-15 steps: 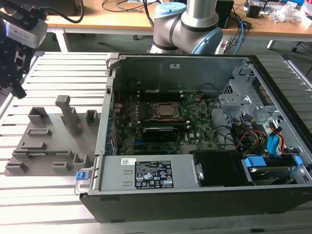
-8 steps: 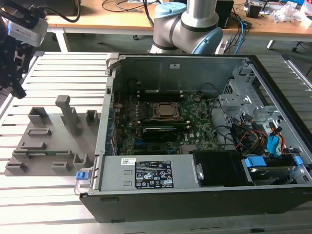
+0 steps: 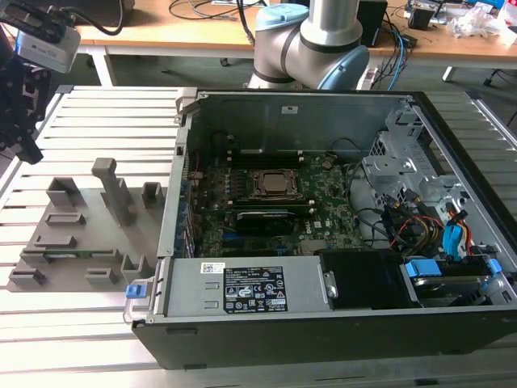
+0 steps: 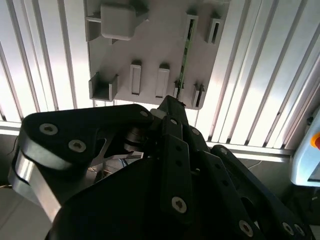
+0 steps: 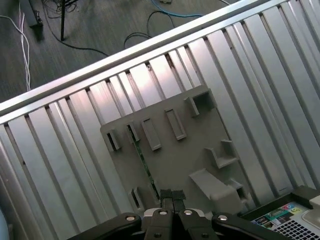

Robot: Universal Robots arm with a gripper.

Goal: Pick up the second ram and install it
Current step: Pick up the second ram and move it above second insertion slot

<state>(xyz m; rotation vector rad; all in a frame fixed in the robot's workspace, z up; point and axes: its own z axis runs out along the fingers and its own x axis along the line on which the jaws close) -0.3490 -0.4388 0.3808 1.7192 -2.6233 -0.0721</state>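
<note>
My jaws are clenched on nothing above the holder (image 5: pixel 175 155) on the desk (image 5: pixel 250 90). The ram (image 5: pixel 143 158) stands on edge in it, the open case (image 3: pixel 323 341) beside.

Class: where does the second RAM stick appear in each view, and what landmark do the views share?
Exterior view: second ram sits in the grey holder plate, on the exterior view's left.
Second wrist view: ram edge-on in the plate, by the gripper.
First wrist view: ram edge-on in the plate, by the gripper.
Shared landmark: the grey holder plate.
</note>
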